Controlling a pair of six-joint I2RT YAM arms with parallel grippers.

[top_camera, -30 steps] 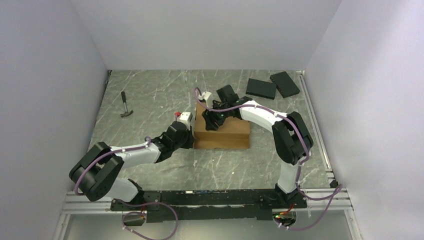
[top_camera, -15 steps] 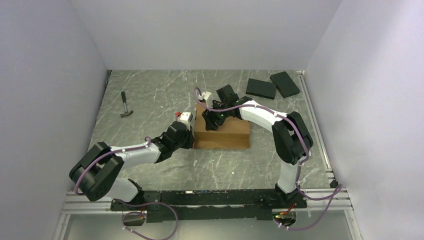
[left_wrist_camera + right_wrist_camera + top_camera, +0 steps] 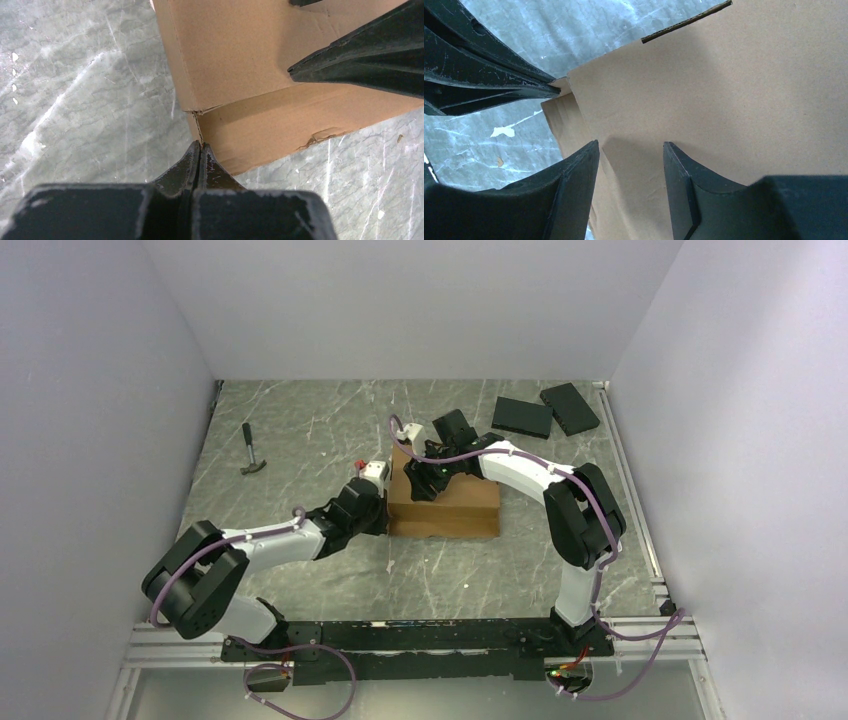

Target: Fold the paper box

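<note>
Cardboard box (image 3: 452, 508), one, plain brown and shallow, sits on the grey marbled table (image 3: 310, 430). Left gripper (image 3: 200, 150), jaws pressed together, touches its near left corner; right gripper (image 3: 631, 165), jaws apart, is over its top. Two black flat slabs (image 3: 522, 416) (image 3: 570, 407) lie far right, one steel-headed hammer (image 3: 251, 453) far left.

From where I stand, the left arm (image 3: 270, 545) and right arm (image 3: 530, 475) look alike: white shells between chunky black joints. A purple cable (image 3: 455, 456) runs along each, held by small white clips. The left pincer (image 3: 200, 149) and right pincer (image 3: 630, 150) are matte black, tapered and scuffed with pale scratches. A black rail (image 3: 400, 635) carries both bases.
</note>
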